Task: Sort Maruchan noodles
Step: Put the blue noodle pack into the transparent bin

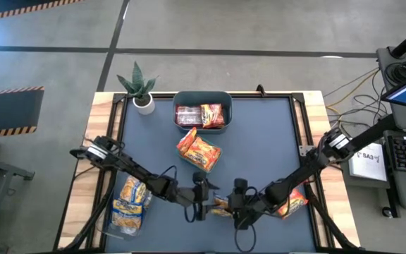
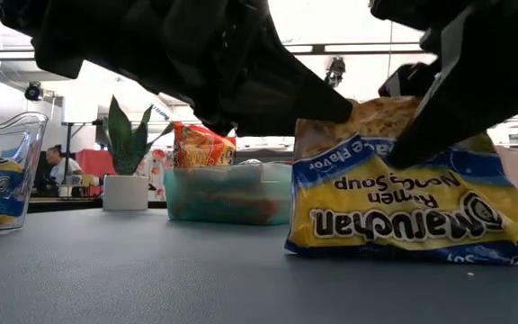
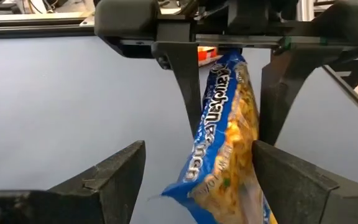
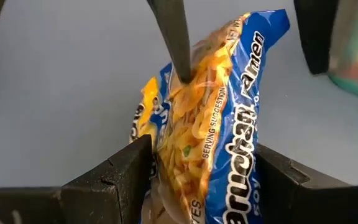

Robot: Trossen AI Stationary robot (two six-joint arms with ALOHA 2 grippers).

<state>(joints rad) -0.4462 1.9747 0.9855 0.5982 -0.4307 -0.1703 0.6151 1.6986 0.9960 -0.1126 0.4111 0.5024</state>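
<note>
A yellow-and-blue Maruchan noodle packet (image 2: 403,211) stands on its lower edge (image 2: 403,254) on the table near the front edge, its print upside down. My right gripper (image 1: 240,206) comes from the right and is shut on it. My left gripper (image 1: 201,203) comes from the left and is open, its fingers on either side of the same packet (image 3: 225,143). More yellow packets (image 1: 131,204) lie in a clear bin at the left. Orange packets (image 1: 199,149) lie mid-table. My right gripper pinches the packet's two flat faces (image 4: 166,174) between its two fingers, slanting down from the table's right side. The packet stands upright in the hold, bottom edge on the table. My left gripper: one finger (image 4: 173,43) lies close against the packet's face; I cannot tell whether it touches.
A grey-teal tub (image 1: 201,95) with dark red and orange packets stands at the far middle. A potted plant (image 1: 141,88) is at the far left corner. An orange packet (image 1: 296,202) lies under my right arm. A clear bin (image 2: 3,171) stands at the left.
</note>
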